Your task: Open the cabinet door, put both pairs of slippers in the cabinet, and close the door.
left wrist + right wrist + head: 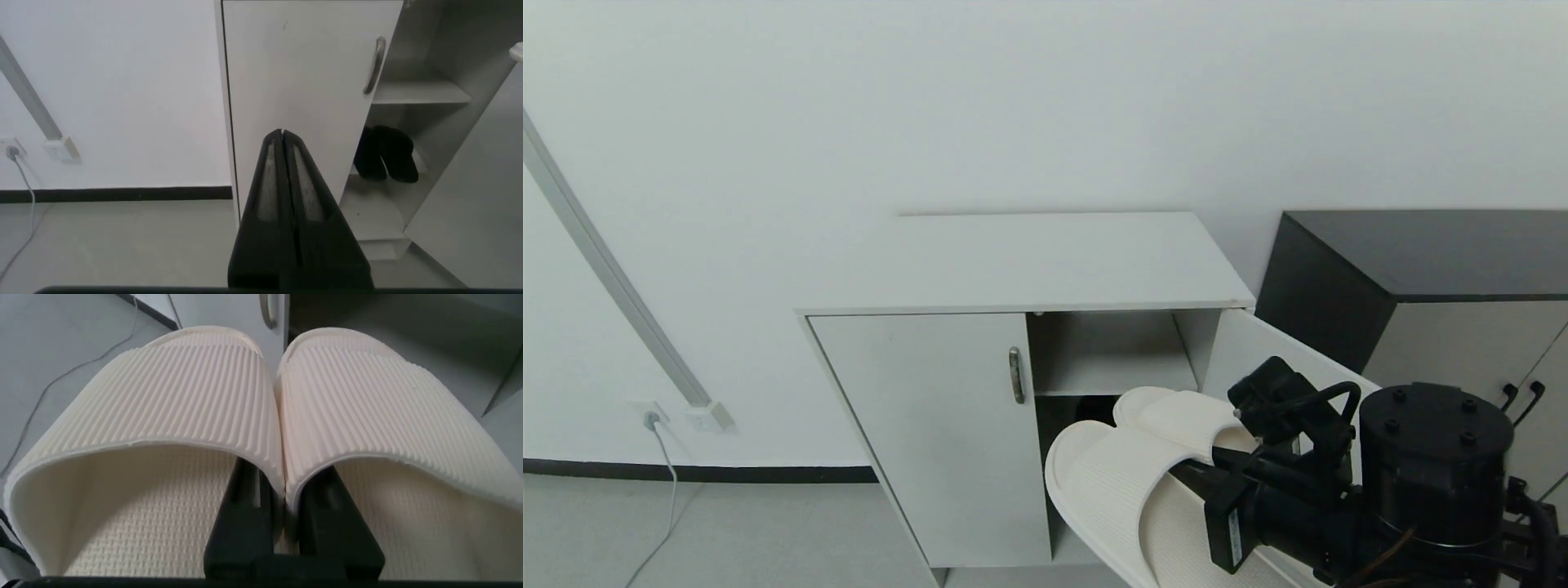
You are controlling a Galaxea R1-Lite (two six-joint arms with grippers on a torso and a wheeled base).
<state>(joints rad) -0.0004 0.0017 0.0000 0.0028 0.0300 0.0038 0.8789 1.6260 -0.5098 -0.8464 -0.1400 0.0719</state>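
Observation:
A white cabinet [1045,261] stands against the wall with its left door [931,433] closed and its right door [1282,351] swung open. My right gripper [1217,469] is shut on a pair of white ribbed slippers [1127,482], held side by side with toes toward the open compartment just in front of it. Its fingers [245,531] pinch the slippers' [180,400] inner walls together. A pair of black slippers [386,153] lies on the lower shelf inside. My left gripper [282,139] is shut and empty, hovering in front of the closed door [302,82].
A shelf [1111,380] divides the open compartment, with nothing on its upper level. A dark cabinet [1421,269] stands close on the right, behind the open door. A wall socket with a cable [649,418] is at the left above bare grey floor [727,531].

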